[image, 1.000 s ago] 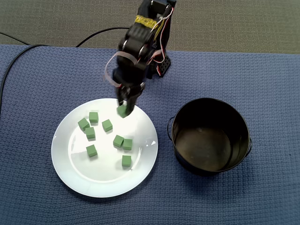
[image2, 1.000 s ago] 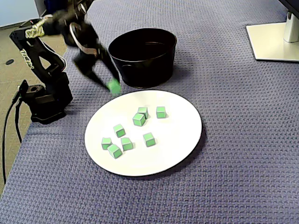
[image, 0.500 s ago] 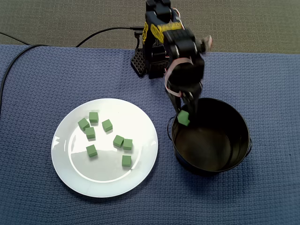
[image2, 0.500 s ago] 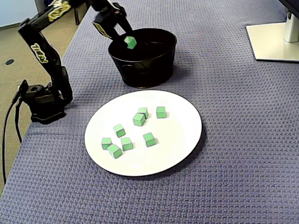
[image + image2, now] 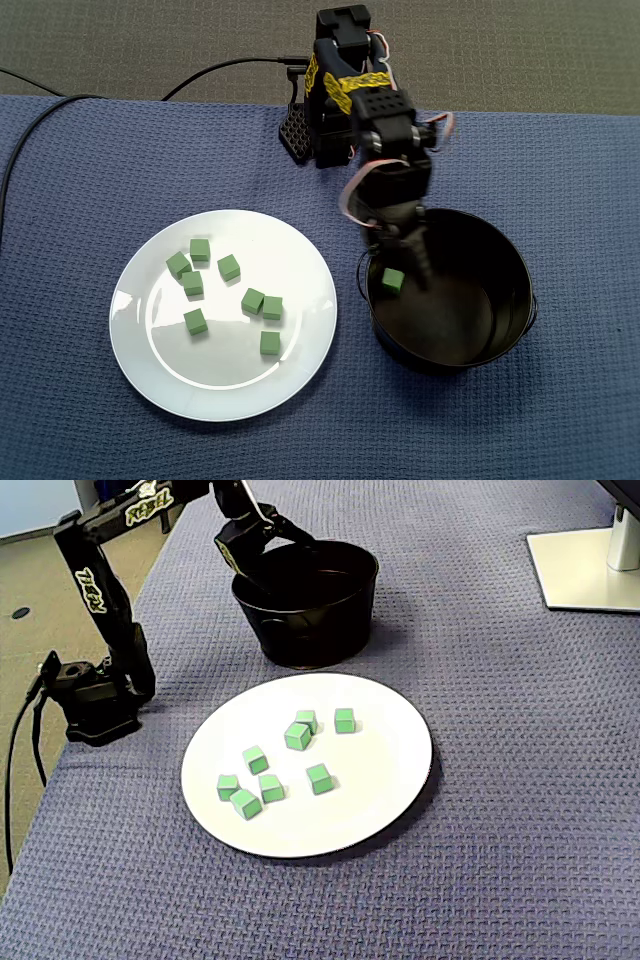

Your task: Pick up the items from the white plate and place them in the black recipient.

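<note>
Green cube (image 5: 392, 280) sits within black pot (image 5: 440, 362) mouth, just beside gripper (image 5: 405, 270); jaws spread wide over pot | eight green cubes (image 5: 229, 267) lie on white plate (image 5: 220, 395); plate beside pot on blue mat (image 5: 80, 180)

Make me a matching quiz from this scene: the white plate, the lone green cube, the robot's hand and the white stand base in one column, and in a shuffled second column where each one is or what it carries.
Things:
1. white plate
2. lone green cube
3. hand
4. white stand base

Places or states:
A. inside the black pot
B. top right corner of a fixed view, on the blue cloth
C. open, over the pot's opening
D. carrying eight green cubes

Pairs: 1-D, 2-A, 3-C, 4-B.
</note>
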{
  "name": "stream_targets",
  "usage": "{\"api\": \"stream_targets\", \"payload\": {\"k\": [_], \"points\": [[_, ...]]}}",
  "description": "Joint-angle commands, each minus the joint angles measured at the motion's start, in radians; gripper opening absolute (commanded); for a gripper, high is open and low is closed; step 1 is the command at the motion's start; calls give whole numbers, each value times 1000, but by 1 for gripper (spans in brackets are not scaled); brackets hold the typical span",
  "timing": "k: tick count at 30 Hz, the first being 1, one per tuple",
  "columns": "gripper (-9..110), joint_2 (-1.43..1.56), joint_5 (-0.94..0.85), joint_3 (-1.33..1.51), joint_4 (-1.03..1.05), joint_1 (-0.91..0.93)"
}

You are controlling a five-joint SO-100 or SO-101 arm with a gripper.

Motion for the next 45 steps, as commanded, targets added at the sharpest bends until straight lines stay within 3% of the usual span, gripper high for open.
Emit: {"api": "stream_targets", "payload": {"k": [1, 7, 15, 25, 45], "points": [[37, 21, 143, -114, 55, 242], [35, -63, 190, 9, -23, 416], [32, -170, 210, 206, -164, 482], [38, -276, 163, 264, -321, 480], [29, -311, 173, 310, -383, 425]]}}
